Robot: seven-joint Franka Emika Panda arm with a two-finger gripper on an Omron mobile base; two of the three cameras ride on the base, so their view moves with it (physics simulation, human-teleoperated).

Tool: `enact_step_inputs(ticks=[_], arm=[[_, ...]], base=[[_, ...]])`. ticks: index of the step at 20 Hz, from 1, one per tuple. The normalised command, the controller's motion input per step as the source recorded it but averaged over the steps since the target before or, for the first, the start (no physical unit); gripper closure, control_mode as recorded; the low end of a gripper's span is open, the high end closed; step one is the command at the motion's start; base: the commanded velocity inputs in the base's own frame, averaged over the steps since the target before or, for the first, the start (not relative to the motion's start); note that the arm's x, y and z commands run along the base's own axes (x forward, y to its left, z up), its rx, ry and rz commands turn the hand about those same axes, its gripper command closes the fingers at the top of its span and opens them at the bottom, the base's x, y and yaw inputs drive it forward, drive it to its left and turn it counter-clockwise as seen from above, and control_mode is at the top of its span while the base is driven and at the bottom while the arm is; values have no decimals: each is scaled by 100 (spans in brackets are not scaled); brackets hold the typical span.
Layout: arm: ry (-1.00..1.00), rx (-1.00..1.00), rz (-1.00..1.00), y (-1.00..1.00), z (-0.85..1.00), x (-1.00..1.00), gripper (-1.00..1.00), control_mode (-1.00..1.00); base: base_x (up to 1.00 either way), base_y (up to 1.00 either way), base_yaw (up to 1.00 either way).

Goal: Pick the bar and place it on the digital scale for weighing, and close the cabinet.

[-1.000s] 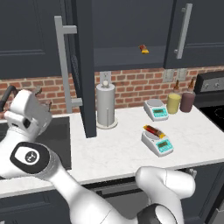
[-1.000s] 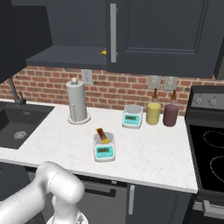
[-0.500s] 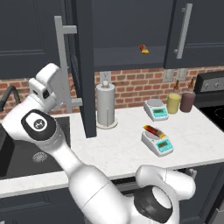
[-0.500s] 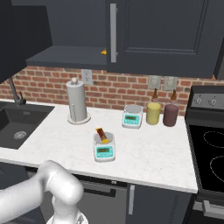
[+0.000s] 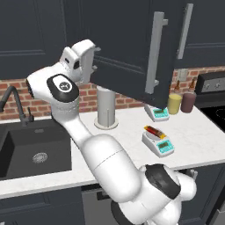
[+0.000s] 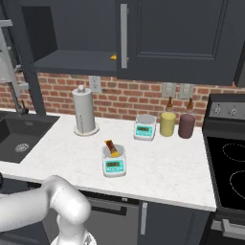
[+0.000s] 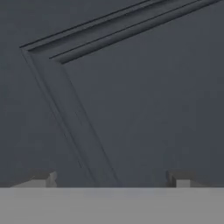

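Your main risk now is the cabinet (image 5: 132, 48) door itself; the pincer (image 5: 90, 61) sits high on the arm, pressed up against the panelled face of the swung-out left door, and if you push off-centre or at a slant the fingers may skate along the panel instead of driving it round on its hinge; in the hand view you see only the dark moulded panel close in front, with the two finger tips spread wide at the bottom and nothing between them, so you are pushing with an open, empty pincer and have no hold to recover with if the door slips away; judge also that a hard shove could bounce the door back off its frame and leave it ajar; the door's lower corner hangs just above the second scale (image 5: 157, 113) and the yellow jar (image 5: 174, 104) in the left base view, though whether it clears them you cannot tell from that angle alone; watch too the long silver handle (image 5: 154, 52), which the wrist could snag if you sweep across rather than straight in; the bar (image 6: 111, 147) already lies on the pan of the digital scale (image 6: 114, 161), out on the surface in front of the paper-towel holder (image 6: 84, 111), well below the pincer and off to its right, so the weighing step looks done and only the closing is left; in the right base view the left bay stands open with a small yellow item (image 6: 113, 57) on its shelf, so keep your push clear of the opening.
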Motion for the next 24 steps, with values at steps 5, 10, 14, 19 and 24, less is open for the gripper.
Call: enact_step_inputs(ticks=[5,10,14,19,24], arm=[[18,25,0,-100,18,95,-100,-100],[10,24,12,-100,2,84,-100,-100],[-10,29,41,-98,-7,87,-100,-100],[-29,42,55,-64,-29,99,-100,-100],[-32,43,47,-36,-29,100,-100,-100]], base=[[0,0,0],[0,0,0],[0,0,0],[0,0,0],[0,0,0]])
